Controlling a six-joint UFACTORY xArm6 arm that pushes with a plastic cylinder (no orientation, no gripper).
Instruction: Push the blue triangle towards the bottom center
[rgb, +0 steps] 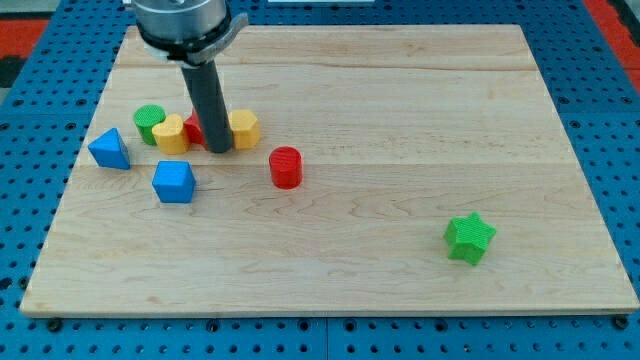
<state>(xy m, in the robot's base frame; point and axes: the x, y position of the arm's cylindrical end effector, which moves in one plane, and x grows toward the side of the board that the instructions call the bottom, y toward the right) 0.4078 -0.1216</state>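
The blue triangle (109, 149) lies near the board's left edge. My tip (220, 150) stands to its right, among a cluster of blocks: a yellow block (170, 133) on its left, a red block (195, 128) partly hidden behind the rod, and a yellow hexagon-like block (243, 128) on its right. The tip is about a hundred pixels from the blue triangle and does not touch it. A blue cube (173, 182) sits below the cluster, to the lower right of the triangle.
A green cylinder (149, 122) stands at the cluster's left end. A red cylinder (285, 167) stands right of the tip. A green star (469, 238) lies at the lower right. The wooden board (400, 100) rests on a blue perforated table.
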